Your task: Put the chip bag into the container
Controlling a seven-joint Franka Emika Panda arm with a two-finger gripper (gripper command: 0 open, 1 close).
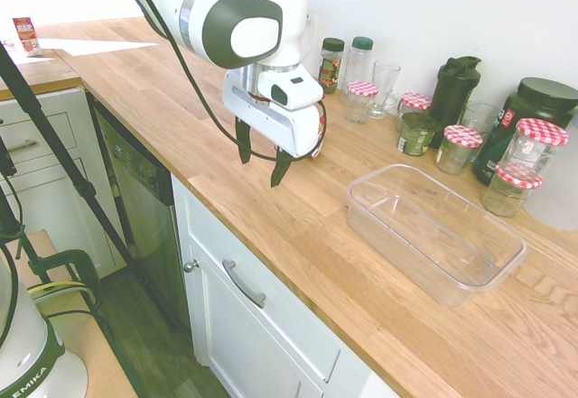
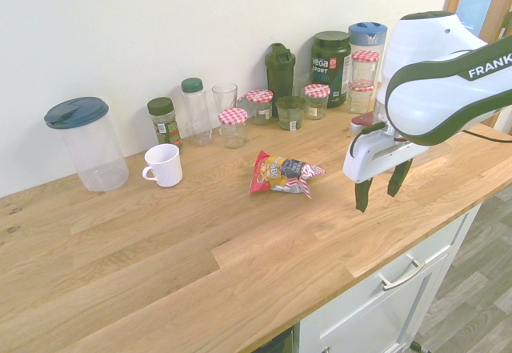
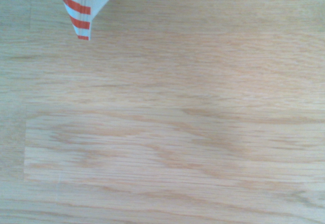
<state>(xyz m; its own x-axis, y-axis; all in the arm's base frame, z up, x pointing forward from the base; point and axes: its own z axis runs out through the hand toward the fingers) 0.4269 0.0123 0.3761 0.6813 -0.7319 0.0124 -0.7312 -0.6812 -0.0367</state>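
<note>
A white robot arm's gripper [image 2: 382, 198], fingers spread wide and holding nothing, hangs above a wooden tabletop [image 2: 184, 249]. Near the gripper, the crumpled chip bag [image 2: 282, 174] lies on the wood. The clear rectangular container [image 1: 433, 236] also sits near the gripper.

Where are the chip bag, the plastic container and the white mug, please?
Chip bag [image 2: 282, 174]: second exterior view, printed front of the bag.
Plastic container [image 1: 408, 267]: first exterior view, long side wall.
White mug [image 2: 166, 166]: second exterior view, outer wall.
</note>
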